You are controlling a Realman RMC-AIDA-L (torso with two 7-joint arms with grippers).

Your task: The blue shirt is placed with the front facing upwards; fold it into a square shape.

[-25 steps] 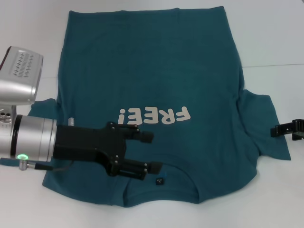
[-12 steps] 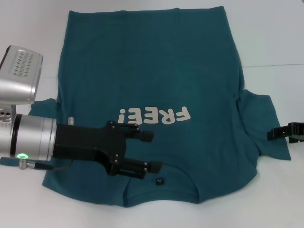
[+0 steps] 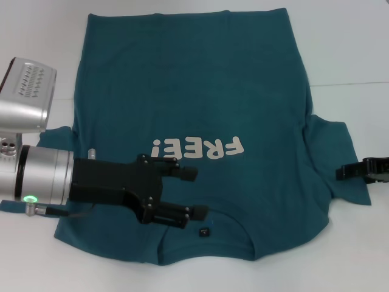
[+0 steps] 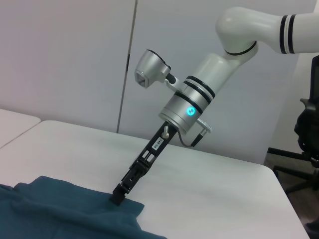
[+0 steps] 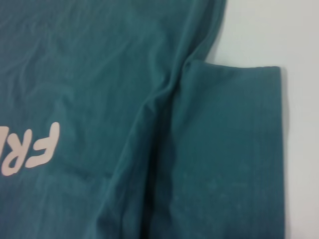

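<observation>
Blue shirt point(image 3: 200, 121), flat face-up mid-desk point(image 3: 352, 48), collar toward near edge; left tool point(image 3: 193, 193) spread above collar, right tool point(image 3: 341, 173), fingers unreadable, at right sleeve hem; risk: single-layer pinch bunching the fold.

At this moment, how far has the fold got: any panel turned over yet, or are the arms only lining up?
Nothing is folded: the blue shirt lies flat, face up, both sleeves spread. In hand is the approach: the left gripper hangs open over the collar area beside the neck tag, and the right gripper reaches the edge of the sleeve on the robot's right, tips down at the cloth in the left wrist view. Grasping and every fold remain.
</observation>
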